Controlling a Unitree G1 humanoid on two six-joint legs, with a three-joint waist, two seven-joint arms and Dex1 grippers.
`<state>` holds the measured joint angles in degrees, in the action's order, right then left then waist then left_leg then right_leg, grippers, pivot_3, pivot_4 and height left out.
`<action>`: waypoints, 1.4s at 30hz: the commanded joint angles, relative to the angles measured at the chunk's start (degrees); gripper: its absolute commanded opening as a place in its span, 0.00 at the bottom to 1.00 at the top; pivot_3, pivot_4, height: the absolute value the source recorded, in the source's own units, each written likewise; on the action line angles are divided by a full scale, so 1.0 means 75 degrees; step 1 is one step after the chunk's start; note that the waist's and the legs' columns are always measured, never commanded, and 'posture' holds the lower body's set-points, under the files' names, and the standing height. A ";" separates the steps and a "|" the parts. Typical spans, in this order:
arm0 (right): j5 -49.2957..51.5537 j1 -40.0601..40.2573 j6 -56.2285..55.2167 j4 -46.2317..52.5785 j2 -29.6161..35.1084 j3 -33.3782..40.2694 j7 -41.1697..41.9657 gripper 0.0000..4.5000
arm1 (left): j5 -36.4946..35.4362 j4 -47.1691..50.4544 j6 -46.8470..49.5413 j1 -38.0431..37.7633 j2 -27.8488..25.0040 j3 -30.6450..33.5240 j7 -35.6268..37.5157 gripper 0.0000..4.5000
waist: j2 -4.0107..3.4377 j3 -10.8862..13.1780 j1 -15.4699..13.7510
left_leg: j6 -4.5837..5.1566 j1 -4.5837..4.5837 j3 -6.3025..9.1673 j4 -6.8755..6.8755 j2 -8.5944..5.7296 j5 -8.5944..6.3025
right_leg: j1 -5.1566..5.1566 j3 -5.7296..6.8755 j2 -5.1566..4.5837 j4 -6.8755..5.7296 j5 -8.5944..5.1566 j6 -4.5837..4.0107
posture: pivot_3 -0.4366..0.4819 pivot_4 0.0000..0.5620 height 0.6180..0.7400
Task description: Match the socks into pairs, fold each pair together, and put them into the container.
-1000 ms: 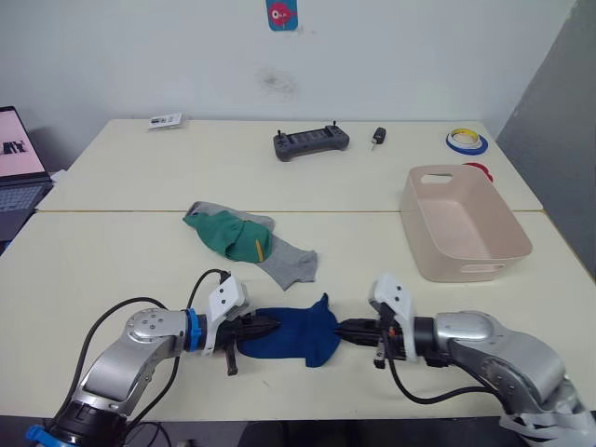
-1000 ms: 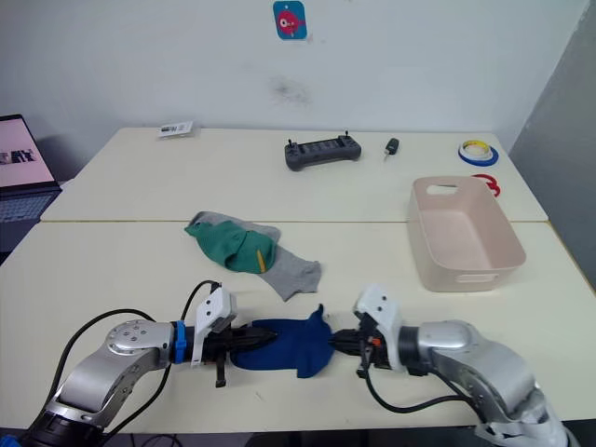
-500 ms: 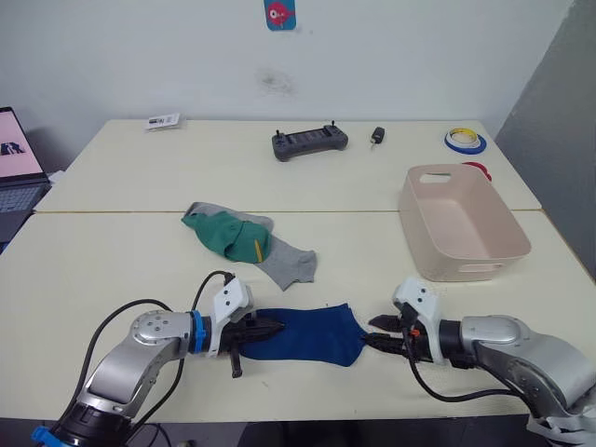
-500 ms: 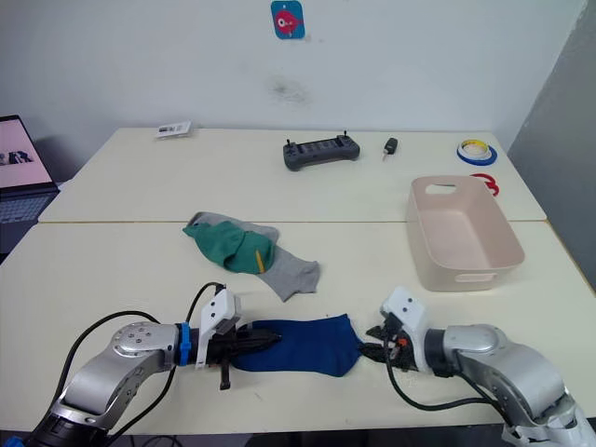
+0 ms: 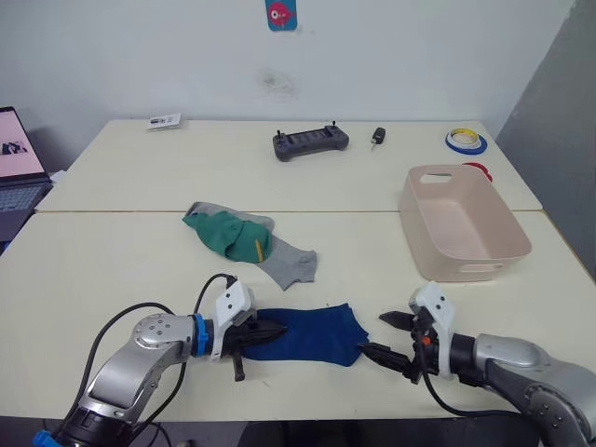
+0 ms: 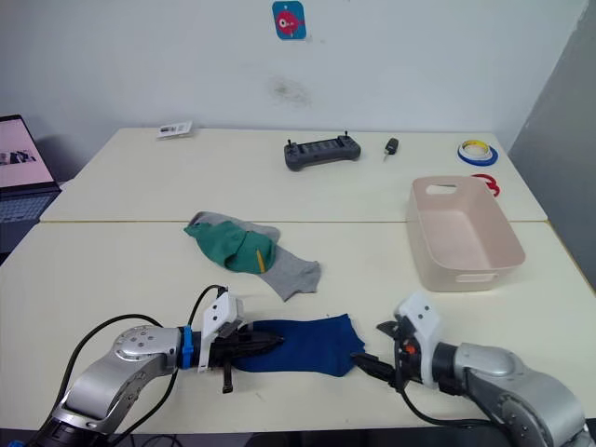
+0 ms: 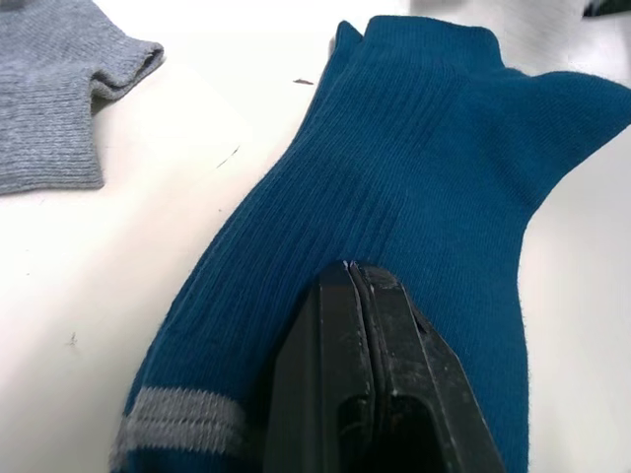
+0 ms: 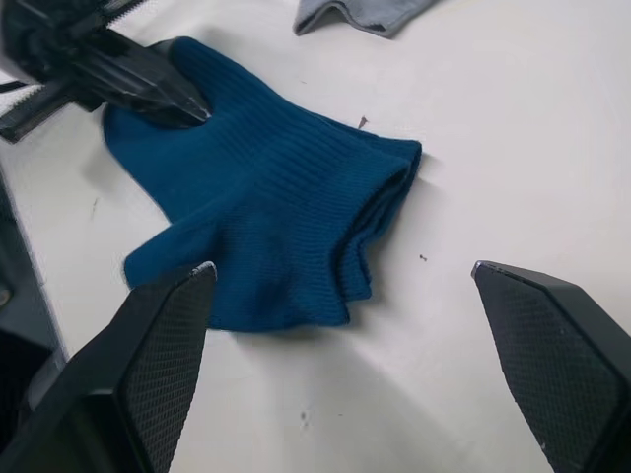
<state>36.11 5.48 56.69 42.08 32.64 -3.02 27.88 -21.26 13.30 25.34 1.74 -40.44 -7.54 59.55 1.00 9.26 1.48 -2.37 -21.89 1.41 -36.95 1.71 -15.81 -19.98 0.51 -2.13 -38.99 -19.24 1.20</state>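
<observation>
- We see the blue pair [image 5: 312, 333] lying flat near the front edge of the table [image 5: 112, 261], stretched sideways between the two grippers.
- Our left gripper [image 5: 276, 330] is clenched on the left end of the blue pair; in the left wrist view its two black fingers [image 7: 370, 394] press together on the ribbed fabric, just above a grey band.
- Our right gripper [image 5: 386, 335] is released, its fingers spread wide and just beside the right end of the blue pair, not touching it; the right wrist view shows the layered edges of that end lying free on the table.
- The green socks [image 5: 228, 235] sit bunched on top of the grey socks [image 5: 289, 264] in one heap near the middle of the table, behind the blue pair; a small yellow mark shows on the green fabric.
- The container [image 5: 463, 223] stands on the right side of the table, well apart from all the socks.
- Farther back lie a dark handheld controller [image 5: 310, 142], a small dark key fob [image 5: 378, 138], and a blue and yellow tape roll [image 5: 466, 142].
- A white label [image 5: 165, 120] lies at the far left; we cannot read its print.
- A laptop [image 5: 19, 172] sits at the left edge, its pink screen showing dark marks we cannot read.
- A blue sticker with a red figure [image 5: 280, 14] hangs on the wall; no writing on it is legible.
</observation>
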 commanded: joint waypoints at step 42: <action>0.0129 -0.0639 -0.0601 0.0454 -0.0298 -0.0813 0.0379 0.01 | 0.0227 0.0032 0.0167 -0.0099 0.0018 -0.0312 -0.0220 0.00 | 0.0003 -0.0002 0.0002 | 0.0000 0.0000 -0.0001 -0.0001 -0.0002 0.0000 | 0.0001 0.0001 0.0000 0.0000 -0.0001 0.0002 | 0.48 0.27 1.00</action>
<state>34.89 1.87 50.46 43.48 30.83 -8.52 31.05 -21.39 13.86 25.76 1.82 -40.32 -8.12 58.56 1.03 9.25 1.49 -2.38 -21.89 1.40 -36.95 1.69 -15.81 -19.97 0.51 -2.14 -38.99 -19.25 1.21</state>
